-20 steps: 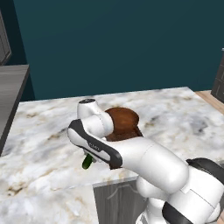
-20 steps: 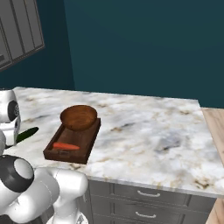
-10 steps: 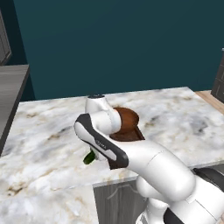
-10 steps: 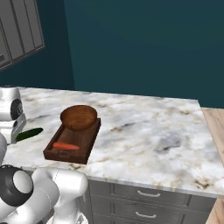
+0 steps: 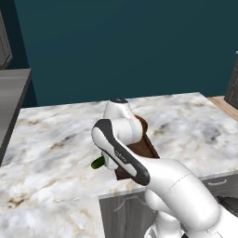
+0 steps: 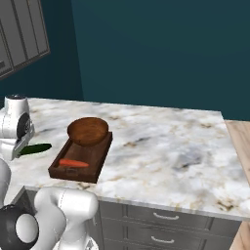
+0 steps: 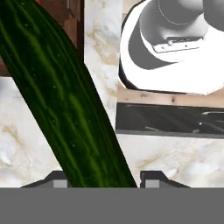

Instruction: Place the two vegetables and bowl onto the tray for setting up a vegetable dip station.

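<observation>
Dark green cucumber [image 7: 65, 100] with paler streaks — red-orange carrot [image 6: 73, 163], dark brown tray [image 6: 93, 166], white-and-tan marbled counter [image 6: 166, 146]

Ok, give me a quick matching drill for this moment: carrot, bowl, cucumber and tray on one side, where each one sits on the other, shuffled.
Things:
1. carrot
2. bowl
3. cucumber
4. tray

Places:
A. above the marble counter, beside the tray, between the fingertips in the hand view
B. lying in the near end of the tray
C. resting on the far end of the tray
D. on the counter near its front edge, holding two items

Pairs: 1-B, 2-C, 3-A, 4-D
</observation>
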Tool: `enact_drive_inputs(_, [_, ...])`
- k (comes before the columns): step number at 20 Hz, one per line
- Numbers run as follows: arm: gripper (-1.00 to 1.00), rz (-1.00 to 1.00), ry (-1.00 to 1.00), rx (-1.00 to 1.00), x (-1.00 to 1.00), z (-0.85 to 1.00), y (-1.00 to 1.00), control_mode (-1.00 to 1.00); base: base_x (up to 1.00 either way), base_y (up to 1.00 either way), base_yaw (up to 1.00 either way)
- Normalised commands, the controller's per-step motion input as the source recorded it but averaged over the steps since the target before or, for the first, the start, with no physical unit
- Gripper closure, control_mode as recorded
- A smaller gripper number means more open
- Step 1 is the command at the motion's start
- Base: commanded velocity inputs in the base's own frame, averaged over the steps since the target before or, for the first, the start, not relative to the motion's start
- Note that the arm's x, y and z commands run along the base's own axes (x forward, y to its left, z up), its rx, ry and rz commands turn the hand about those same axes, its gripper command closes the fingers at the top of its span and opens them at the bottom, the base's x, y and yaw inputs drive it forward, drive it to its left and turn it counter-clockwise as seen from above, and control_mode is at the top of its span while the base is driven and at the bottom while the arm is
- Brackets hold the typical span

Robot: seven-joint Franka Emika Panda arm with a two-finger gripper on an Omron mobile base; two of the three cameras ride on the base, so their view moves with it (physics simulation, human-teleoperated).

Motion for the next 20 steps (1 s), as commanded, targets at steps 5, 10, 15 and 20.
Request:
enact_drive_inputs(5, [1.00, -0.04, -0.17, 0.11, -0.08, 0.00, -0.26, -1.00, 0.00, 0.00, 0.00])
enact_drive_inputs(10, [1.00, -0.07, -0.11, 0.06, 0.01, 0.01, -0.22, -1.00, 0.00, 0.00, 0.00])
enact_drive_inputs(15, [1.00, -0.08, 0.00, 0.07, 0.07, 0.03, -0.24, -1.00, 0.00, 0.00, 0.00])
enact_drive_inputs(20, [1.00, -0.04, 0.00, 0.09, 0.05, 0.03, -0.25, -1.00, 0.00, 0.00, 0.00])
